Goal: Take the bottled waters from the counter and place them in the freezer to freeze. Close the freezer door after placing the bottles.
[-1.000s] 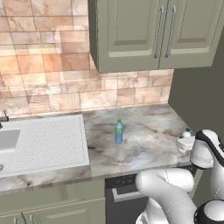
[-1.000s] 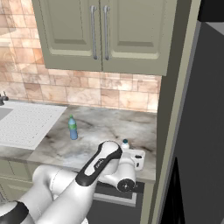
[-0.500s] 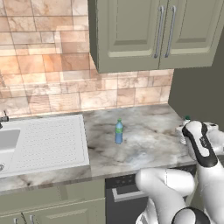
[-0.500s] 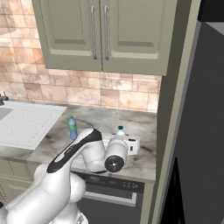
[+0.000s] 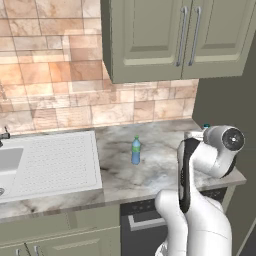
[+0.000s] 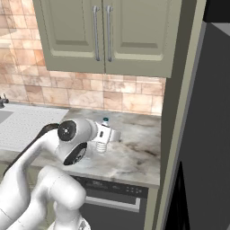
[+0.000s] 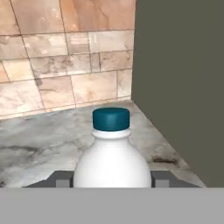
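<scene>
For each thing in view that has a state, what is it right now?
Gripper: shut on the dark-capped bottle.
Dark-capped bottle: upright, capped, between the fingertips.
Blue bottle: upright on the counter, capped, untouched.
Upper cabinet doors: shut.
Dishwasher: door shut.
Sink drainboard: bare.

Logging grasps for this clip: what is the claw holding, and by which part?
The dark-capped bottle, gripped across its body below the cap by the claw.

A capped bottle (image 7: 112, 159) stands between the gripper (image 7: 112, 179) fingers; another bottle (image 5: 135, 150) stands on the counter (image 5: 160, 165) well to the gripper's left.
</scene>
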